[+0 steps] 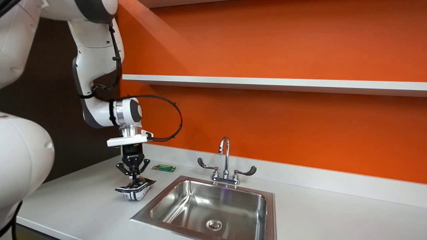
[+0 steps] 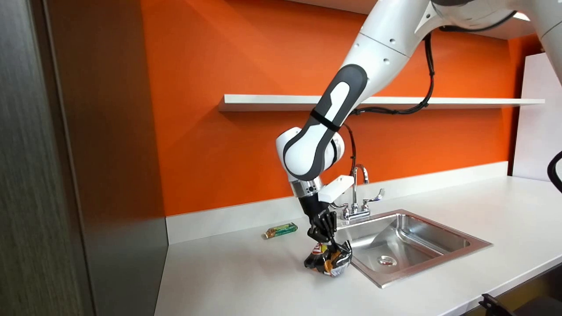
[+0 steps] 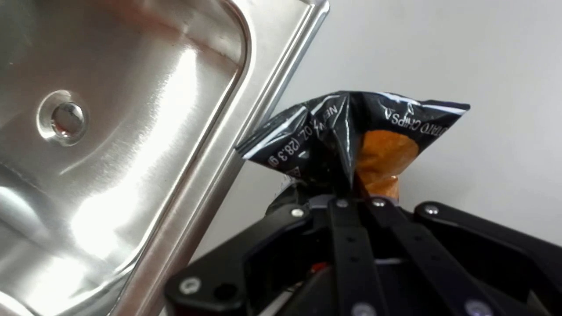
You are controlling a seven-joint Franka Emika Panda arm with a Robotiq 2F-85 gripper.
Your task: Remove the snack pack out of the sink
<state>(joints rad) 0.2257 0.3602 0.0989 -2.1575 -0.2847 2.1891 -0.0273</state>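
- Gripper (image 1: 134, 181): jaws clamped together on the black potato chip bag (image 3: 386, 149), pinching it so that the crinkled end fans out to either side.
- Potato chip bag: outside the sink (image 3: 274, 48), over the white countertop (image 1: 76, 203) and near the sink's edge; whether its underside touches the countertop, I cannot tell.
- Green packet (image 2: 282, 229): lying on the countertop near the backsplash (image 1: 300, 176), seen in both exterior views.
- Chrome faucet (image 1: 226, 163): at the sink's back edge, a lever handle (image 1: 248, 171) on each side.
- White shelf (image 1: 267, 81): on the orange wall (image 1: 283, 40), above the faucet.
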